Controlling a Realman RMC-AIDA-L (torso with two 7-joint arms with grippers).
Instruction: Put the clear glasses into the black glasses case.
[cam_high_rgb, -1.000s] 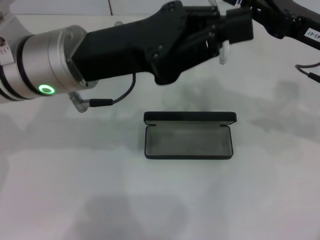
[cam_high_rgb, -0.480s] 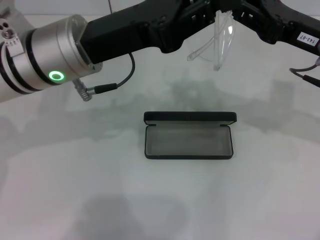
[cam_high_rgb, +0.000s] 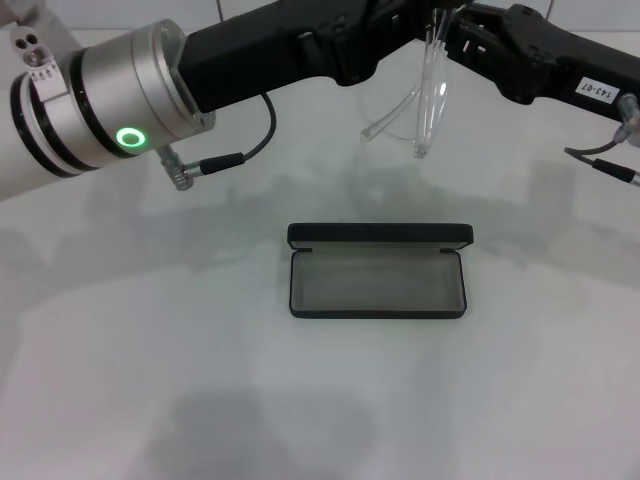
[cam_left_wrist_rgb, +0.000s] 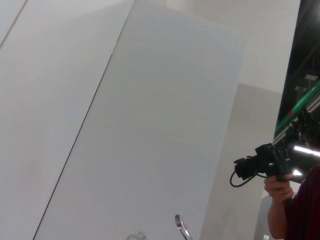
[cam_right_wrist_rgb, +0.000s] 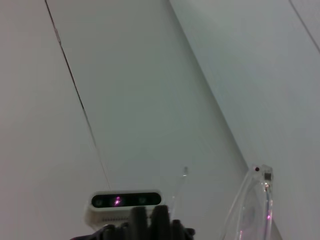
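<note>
Clear glasses (cam_high_rgb: 425, 95) hang in the air at the far side of the scene, above and beyond the black glasses case (cam_high_rgb: 378, 271), which lies open on the white table (cam_high_rgb: 150, 380) with its grey lining up. Both arms meet at the glasses; the right gripper (cam_high_rgb: 465, 35) clamps them.

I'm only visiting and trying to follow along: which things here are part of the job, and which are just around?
Part of the job:
- transparent plastic wraparound glasses, held up between both arms
- open slim black hard case, grey lining

Just around:
- white table
- black-and-silver cable plug hanging off the left arm
</note>
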